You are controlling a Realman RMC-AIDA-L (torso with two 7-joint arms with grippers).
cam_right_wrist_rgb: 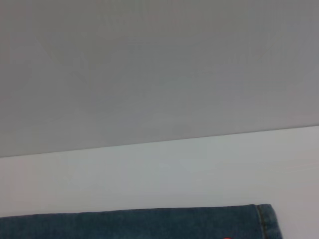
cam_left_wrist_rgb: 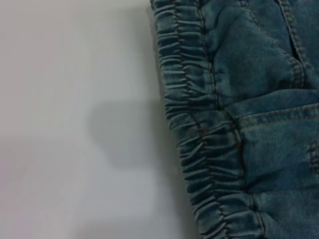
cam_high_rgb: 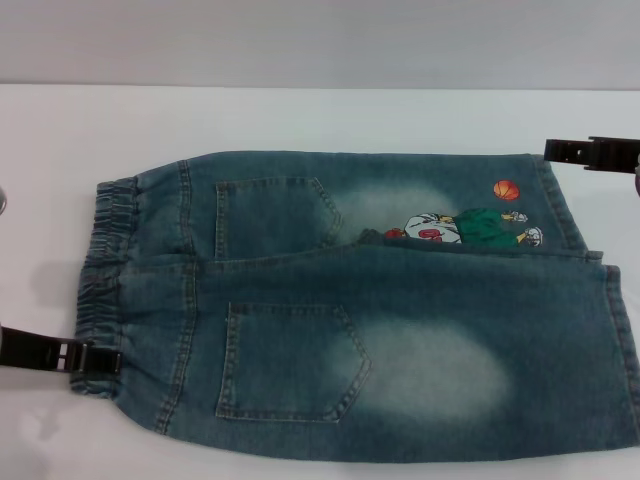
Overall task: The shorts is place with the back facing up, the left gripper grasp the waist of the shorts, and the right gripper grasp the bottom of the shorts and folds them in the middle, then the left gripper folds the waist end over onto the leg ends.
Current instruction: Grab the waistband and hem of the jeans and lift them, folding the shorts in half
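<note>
The faded blue denim shorts (cam_high_rgb: 400, 330) lie flat, back up, with both patch pockets showing. The ruffled waist (cam_high_rgb: 105, 270) is at the left and the leg ends (cam_high_rgb: 622, 340) at the right. The far leg carries the cartoon print (cam_high_rgb: 465, 228) and an orange ball (cam_high_rgb: 507, 189). My left gripper (cam_high_rgb: 95, 358) comes in low from the left edge, its tip at the near corner of the waist. My right gripper (cam_high_rgb: 560, 151) hovers at the far right, just beyond the far leg's hem corner. The left wrist view shows the gathered waist (cam_left_wrist_rgb: 194, 124) close up. In the right wrist view, only the far edge of the shorts (cam_right_wrist_rgb: 149, 224) is seen.
The white table (cam_high_rgb: 300, 120) runs around the shorts, with bare surface on the far side and to the left of the waist. A grey wall rises behind the table's far edge. The near leg slightly overlaps the far one along the middle.
</note>
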